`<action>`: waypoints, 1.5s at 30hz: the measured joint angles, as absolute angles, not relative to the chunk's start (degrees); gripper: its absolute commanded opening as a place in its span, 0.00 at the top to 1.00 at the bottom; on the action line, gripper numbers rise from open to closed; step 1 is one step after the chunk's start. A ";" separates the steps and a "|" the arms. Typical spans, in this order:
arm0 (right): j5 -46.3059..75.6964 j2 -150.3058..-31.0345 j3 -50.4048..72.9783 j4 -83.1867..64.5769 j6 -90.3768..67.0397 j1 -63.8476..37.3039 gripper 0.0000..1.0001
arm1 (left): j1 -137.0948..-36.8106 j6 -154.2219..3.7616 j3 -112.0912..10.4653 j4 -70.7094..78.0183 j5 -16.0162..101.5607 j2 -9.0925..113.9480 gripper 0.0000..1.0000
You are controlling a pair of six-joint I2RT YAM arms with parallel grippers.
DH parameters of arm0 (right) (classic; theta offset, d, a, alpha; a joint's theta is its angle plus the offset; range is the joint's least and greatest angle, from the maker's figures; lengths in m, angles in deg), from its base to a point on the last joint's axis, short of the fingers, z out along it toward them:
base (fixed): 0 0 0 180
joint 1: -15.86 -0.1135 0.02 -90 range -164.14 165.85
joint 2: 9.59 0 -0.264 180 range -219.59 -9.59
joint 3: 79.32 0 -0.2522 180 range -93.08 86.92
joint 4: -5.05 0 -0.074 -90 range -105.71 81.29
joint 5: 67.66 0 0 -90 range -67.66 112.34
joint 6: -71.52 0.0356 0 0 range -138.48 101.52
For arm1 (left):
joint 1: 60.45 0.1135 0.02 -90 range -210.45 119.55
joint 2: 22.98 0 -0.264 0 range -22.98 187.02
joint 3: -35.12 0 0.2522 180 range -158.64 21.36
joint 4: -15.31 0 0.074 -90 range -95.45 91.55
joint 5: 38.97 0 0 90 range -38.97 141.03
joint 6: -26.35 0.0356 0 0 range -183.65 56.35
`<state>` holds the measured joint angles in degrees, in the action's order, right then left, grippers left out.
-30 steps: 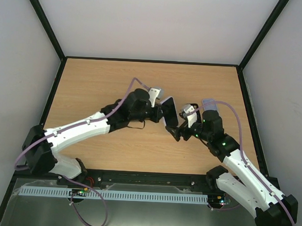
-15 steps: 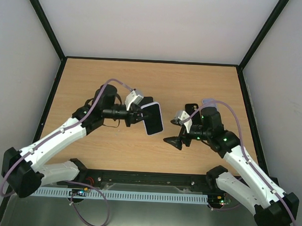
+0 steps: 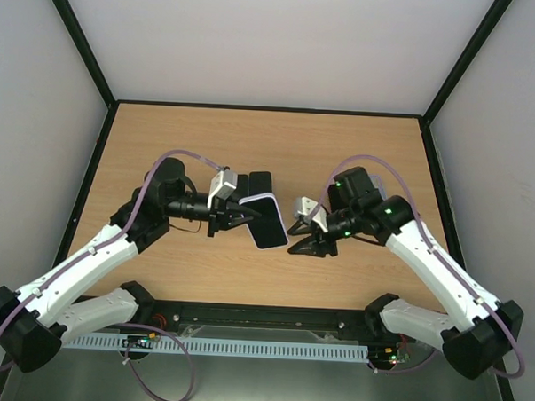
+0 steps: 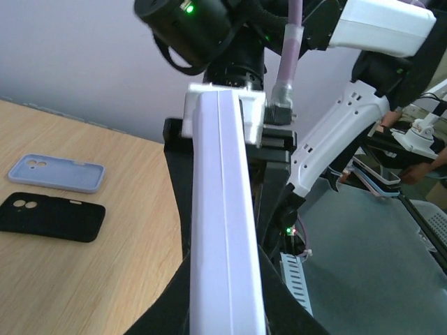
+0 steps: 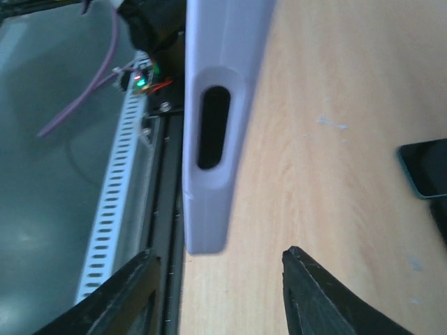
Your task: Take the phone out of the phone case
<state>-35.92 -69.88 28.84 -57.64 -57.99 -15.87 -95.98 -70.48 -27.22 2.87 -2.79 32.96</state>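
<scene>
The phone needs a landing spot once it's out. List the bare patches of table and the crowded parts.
Bare: the table strip along its far edge, both far corners, and the strip along its near edge. Crowded: the centre, where the left gripper holds the cased phone, the open right gripper faces it, and a black case lies behind.

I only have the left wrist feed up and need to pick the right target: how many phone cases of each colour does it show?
Lavender rectangular phone cases: 2, the held lavender case seen edge-on and the flat lavender case
Black textured phone cases: 1, the black case lying flat
Total: 3
</scene>
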 measured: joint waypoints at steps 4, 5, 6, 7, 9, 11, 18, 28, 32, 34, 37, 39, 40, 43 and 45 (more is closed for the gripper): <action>-35.99 -73.49 27.92 -61.05 -60.13 -20.26 0.57 | -96.51 -70.17 -26.72 2.96 -3.75 32.99 0.97; -35.99 -73.75 27.92 -61.48 -60.44 -21.12 0.59 | -96.57 -70.11 -26.67 2.96 -3.93 32.99 0.97; -35.97 -73.77 27.92 -61.72 -60.68 -21.90 0.61 | -96.66 -70.02 -26.59 2.96 -4.12 32.99 0.97; -35.97 -73.71 27.90 -61.96 -60.87 -22.45 0.62 | -96.83 -69.91 -26.57 2.94 -4.28 32.99 0.97; -35.92 -73.49 27.90 -62.49 -61.44 -23.24 0.65 | -97.16 -69.58 -26.57 2.81 -4.73 32.99 0.97; -35.77 -73.27 27.90 -62.86 -62.01 -23.39 0.70 | -97.53 -69.08 -26.57 2.70 -5.02 33.01 0.97; -35.36 -72.40 27.85 -63.76 -63.96 -23.56 0.79 | -98.17 -68.05 -26.57 2.35 -6.18 33.47 0.97; -34.31 -70.62 27.61 -64.24 -66.12 -23.59 0.85 | -98.43 -68.25 -26.57 2.15 -8.41 34.69 0.97; -32.69 -70.06 27.61 -64.41 -67.39 -23.67 0.87 | -98.41 -69.50 -26.57 2.74 -9.87 35.43 0.97; -31.73 -69.82 27.61 -64.43 -68.07 -23.85 0.90 | -98.43 -70.59 -26.48 3.57 -10.42 35.87 0.97; -30.04 -69.14 27.61 -64.63 -68.46 -24.09 0.95 | -98.41 -72.23 -26.30 4.97 -11.16 36.66 0.97; -29.02 -68.59 27.61 -64.56 -68.13 -24.20 0.95 | -98.41 -72.95 -26.24 5.58 -11.42 36.90 0.97; -28.56 -68.26 27.63 -64.56 -67.93 -24.24 0.96 | -98.41 -73.21 -26.24 5.85 -11.51 36.92 0.97; -26.46 -67.19 27.92 -63.49 -67.26 -24.29 0.98 | -98.41 -74.07 -26.24 6.72 -12.19 36.92 0.97; -23.73 -67.08 28.31 -60.13 -66.54 -24.24 0.98 | -99.17 -75.07 -26.24 7.29 -14.88 36.88 0.97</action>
<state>-23.73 -67.08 28.31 -60.13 -66.54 -24.24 -99.17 -75.07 -26.24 7.29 -14.88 36.88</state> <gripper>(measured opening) 0.023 0.073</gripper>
